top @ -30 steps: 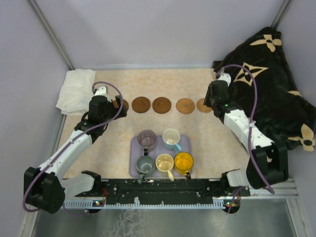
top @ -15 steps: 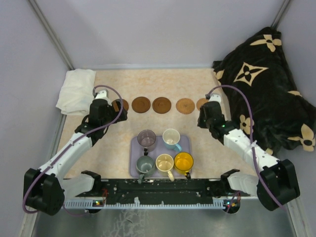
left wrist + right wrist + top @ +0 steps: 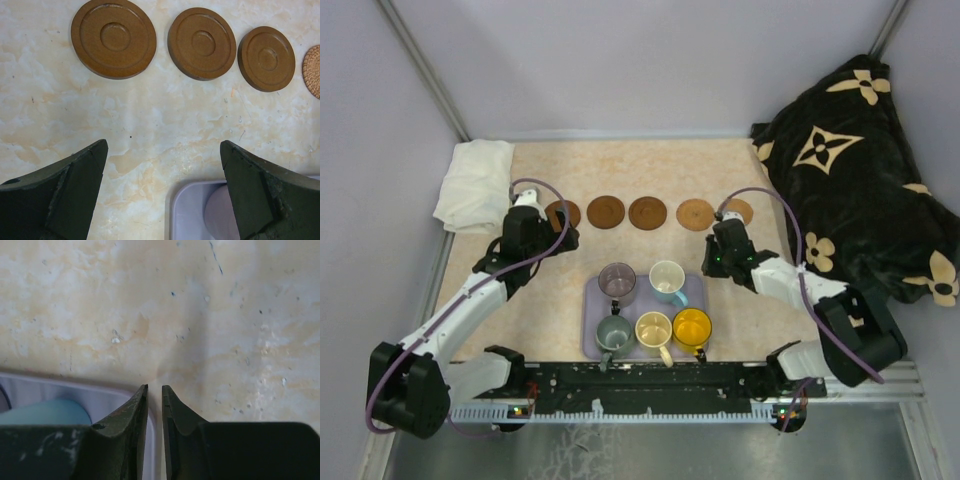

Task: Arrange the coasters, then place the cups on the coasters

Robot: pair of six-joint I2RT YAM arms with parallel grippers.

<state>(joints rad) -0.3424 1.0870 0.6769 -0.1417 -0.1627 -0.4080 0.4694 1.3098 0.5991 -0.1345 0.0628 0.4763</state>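
Item 1, coasters: five, in one row across the table, beyond the tray. None of them touch. The left-end one is partly hidden under my left arm in the top view. I judge the arranging done.

Item 2, cups: five, all upright on the tray, none on a coaster. Far pair: purple cup and blue cup. Near three: green, cream, yellow.

Item 3, left gripper: fingers wide apart, holding nothing. It hovers between the left end of the row and the tray's far left corner.

Item 4, right gripper: fingers all but together, only a slit between them, nothing in it. It sits low at the tray's far right edge, with the blue cup just beside it.

Item 5, step in hand: as I read it, the start of the cup-placing, with the right arm approaching the blue cup.

Item 6, next move: I would spread the right fingers before anything else. Then I would set them over the blue cup's wall or handle, close, lift it clear of its neighbours and carry it to a coaster at the right end.
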